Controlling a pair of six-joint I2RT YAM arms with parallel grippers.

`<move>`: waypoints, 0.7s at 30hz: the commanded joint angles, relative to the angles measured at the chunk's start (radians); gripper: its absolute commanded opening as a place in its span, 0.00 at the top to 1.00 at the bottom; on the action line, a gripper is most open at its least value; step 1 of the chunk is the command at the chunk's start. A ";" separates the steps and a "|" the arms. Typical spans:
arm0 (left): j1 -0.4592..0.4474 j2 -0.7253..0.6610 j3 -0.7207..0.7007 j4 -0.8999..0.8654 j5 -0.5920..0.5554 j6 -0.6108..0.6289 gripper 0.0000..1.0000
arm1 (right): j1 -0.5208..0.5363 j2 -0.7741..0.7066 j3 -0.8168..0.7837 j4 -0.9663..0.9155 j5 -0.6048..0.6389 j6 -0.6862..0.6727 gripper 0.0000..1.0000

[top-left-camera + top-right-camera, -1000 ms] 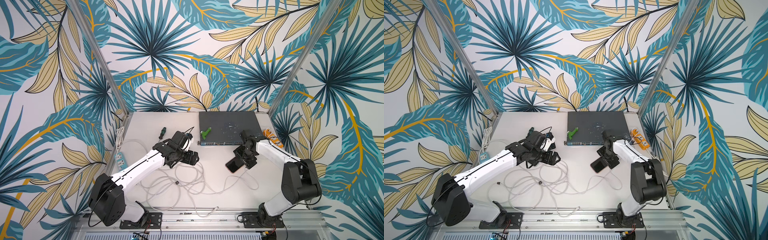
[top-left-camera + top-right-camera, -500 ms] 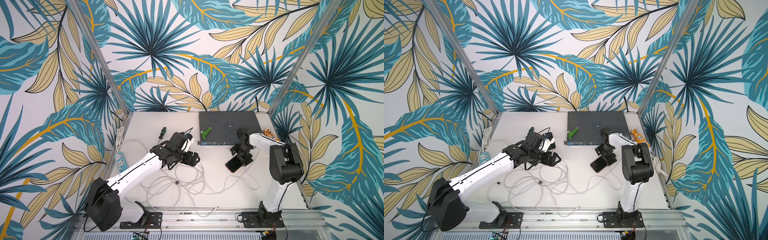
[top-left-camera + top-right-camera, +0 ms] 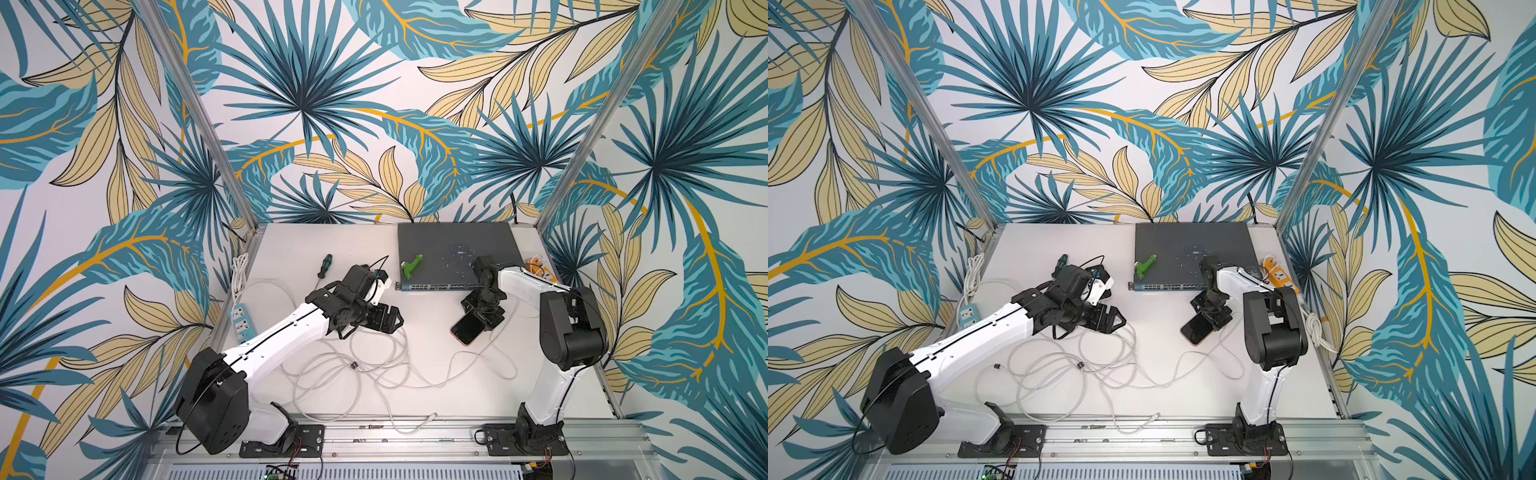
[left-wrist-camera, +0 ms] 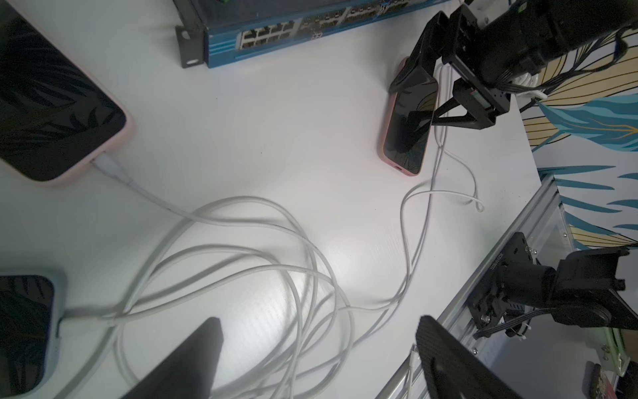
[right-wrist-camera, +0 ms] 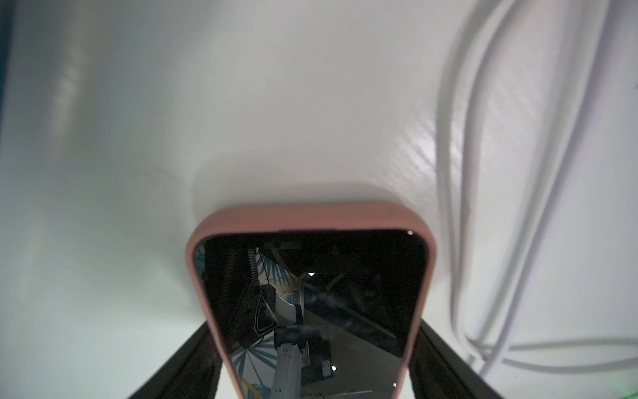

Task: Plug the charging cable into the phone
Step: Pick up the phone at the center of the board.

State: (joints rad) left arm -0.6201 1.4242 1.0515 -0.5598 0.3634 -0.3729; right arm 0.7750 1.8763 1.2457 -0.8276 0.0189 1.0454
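The phone [image 3: 467, 328] [image 3: 1196, 330], dark-screened in a pink case, lies flat on the white table right of centre. My right gripper [image 3: 480, 318] [image 5: 312, 328] straddles its far half, and both fingers press the case's long edges. The phone's [image 4: 409, 127] port end points away from that gripper. White charging cable [image 3: 374, 365] lies in loose tangled loops mid-table, with one free end [image 4: 479, 206] a short way from the phone. My left gripper [image 3: 392, 322] [image 4: 317, 321] hovers open over the loops, holding nothing.
A pink-cased phone [image 4: 51, 103] and a blue-cased one [image 4: 24, 328] lie under my left arm, each with a cable plugged in. A network switch [image 3: 457, 257] with a green tool [image 3: 411, 266] stands at the back. A screwdriver [image 3: 324, 266] and a power strip [image 3: 241, 320] lie at the left.
The right arm has swung its elbow inward and toward the back while its jaws narrowed onto the phone. The left gripper has barely moved.
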 commanded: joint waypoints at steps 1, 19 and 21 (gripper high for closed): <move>0.003 0.036 0.030 0.052 0.098 -0.007 0.09 | 0.025 -0.114 0.016 -0.018 0.049 -0.095 0.29; -0.036 0.299 0.342 0.057 0.327 0.109 0.11 | 0.184 -0.268 0.106 0.177 -0.189 -0.369 0.29; -0.036 0.312 0.343 0.048 0.316 0.126 0.12 | 0.188 -0.275 0.106 0.195 -0.228 -0.370 0.29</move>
State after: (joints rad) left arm -0.6579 1.7161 1.3773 -0.4786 0.6952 -0.3019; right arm 0.9581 1.6051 1.3319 -0.6857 -0.1303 0.7109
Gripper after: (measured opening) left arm 0.884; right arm 0.800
